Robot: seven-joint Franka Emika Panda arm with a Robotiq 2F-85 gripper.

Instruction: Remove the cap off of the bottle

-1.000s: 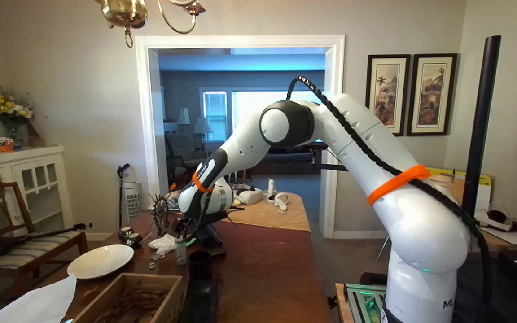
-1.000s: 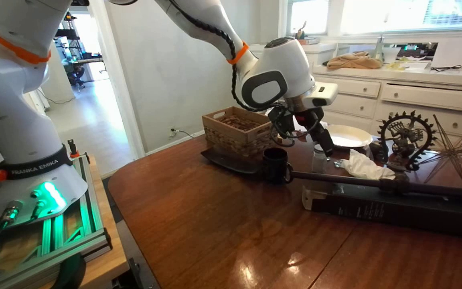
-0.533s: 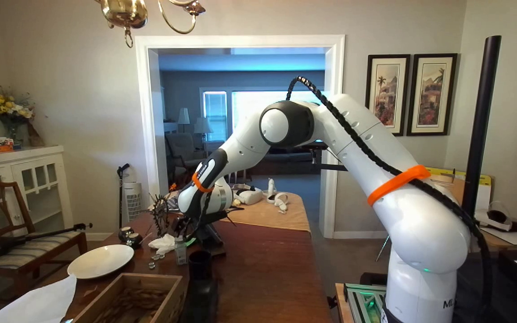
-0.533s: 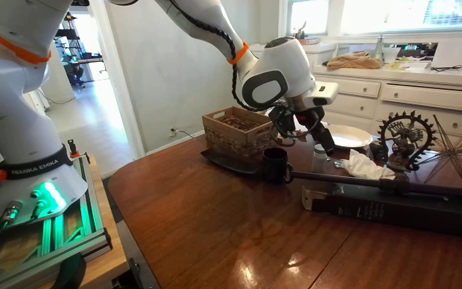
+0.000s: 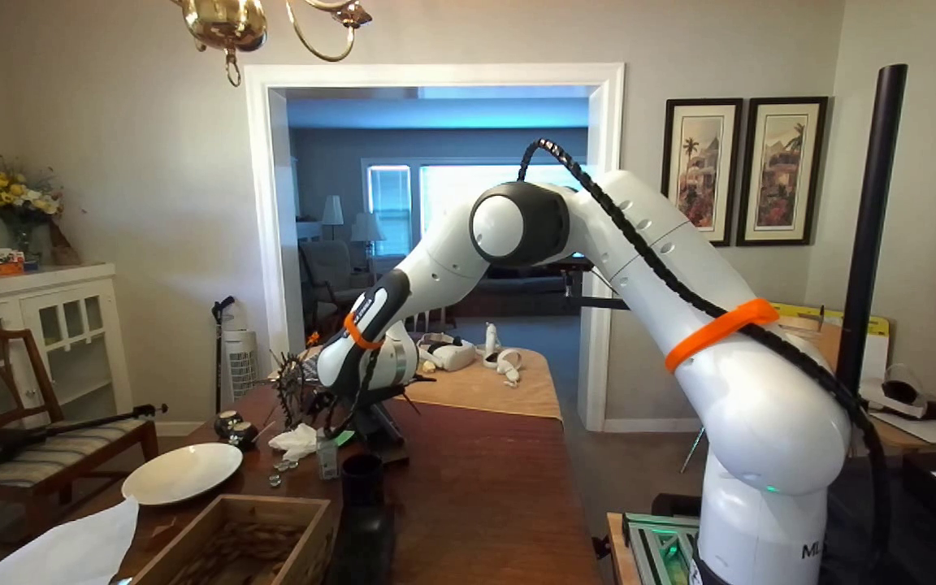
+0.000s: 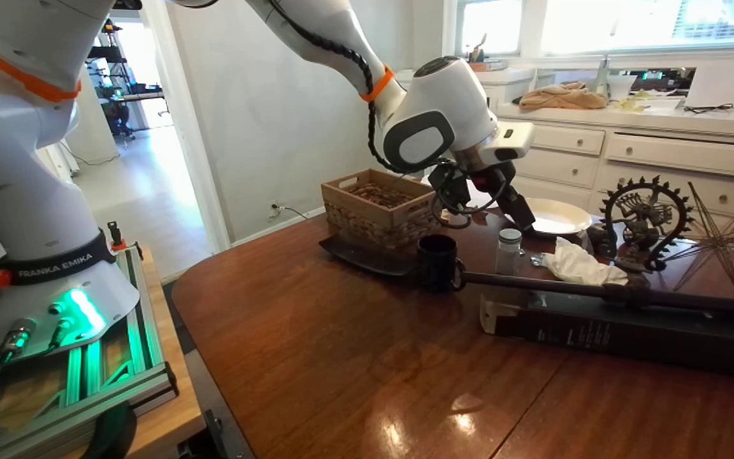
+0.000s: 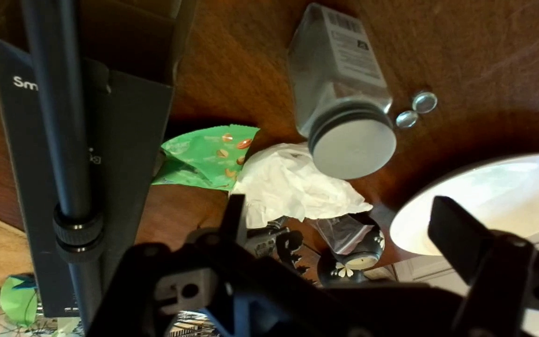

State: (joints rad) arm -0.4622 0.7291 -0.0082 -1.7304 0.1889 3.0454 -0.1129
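A clear square bottle [image 7: 337, 61] with a printed label stands on the brown wooden table. Its pale round cap [image 7: 356, 149] sits on its top, facing the camera in the wrist view. In an exterior view the cap [image 6: 510, 236] shows on the upright bottle [image 6: 508, 260]; the bottle [image 5: 327, 457] also shows in an exterior view. My gripper [image 7: 339, 208] is open, its two black fingers wide apart with nothing between them. In an exterior view the gripper [image 6: 521, 220] hangs just above and behind the cap, apart from it.
Close to the bottle are crumpled white paper [image 7: 293, 185], a green packet [image 7: 206, 157], clear glass pebbles [image 7: 424, 102] and a white plate [image 7: 522, 192]. A black mug [image 6: 437, 262], a wicker basket [image 6: 373, 220] and a long black box [image 6: 596, 325] with a pole stand nearby.
My gripper has risen a little, and in one exterior view the arm's end has shifted slightly left. The cap shows more fully now. The bottle has not visibly moved.
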